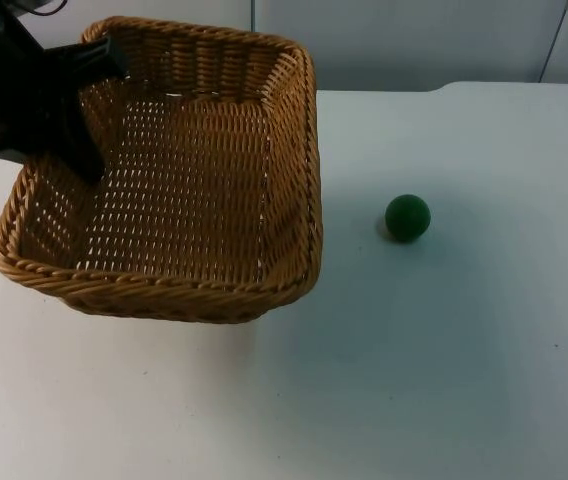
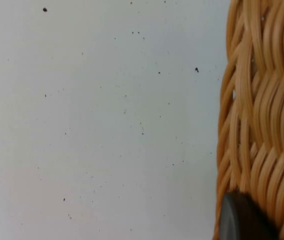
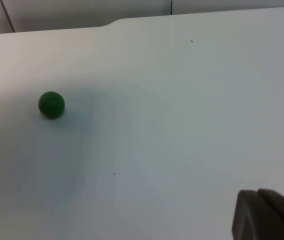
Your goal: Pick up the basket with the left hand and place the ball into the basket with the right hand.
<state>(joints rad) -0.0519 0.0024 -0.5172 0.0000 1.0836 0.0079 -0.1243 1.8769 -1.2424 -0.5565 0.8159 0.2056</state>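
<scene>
White table [image 1: 484, 380] bears a small, likely rollable ball [image 1: 407, 217]; left gripper [image 1: 99, 110] clamps the light, stiff basket [image 1: 294, 150] rim, right gripper's shut and empty

Woven wicker basket [image 1: 194, 190], matt green ball [image 1: 407, 217], perhaps rubber, smooth white table [image 1: 444, 370].

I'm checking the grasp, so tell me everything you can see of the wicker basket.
The basket is a squarish, open-topped tray of tan woven wicker with a braided rim and slatted gaps in its floor. Nothing lies inside it. It looks tilted, its far side raised, held up above the left part of the white table. The left gripper holds its far left rim; in the left wrist view a black fingertip lies against the weave. The green ball sits apart, to its right.
</scene>
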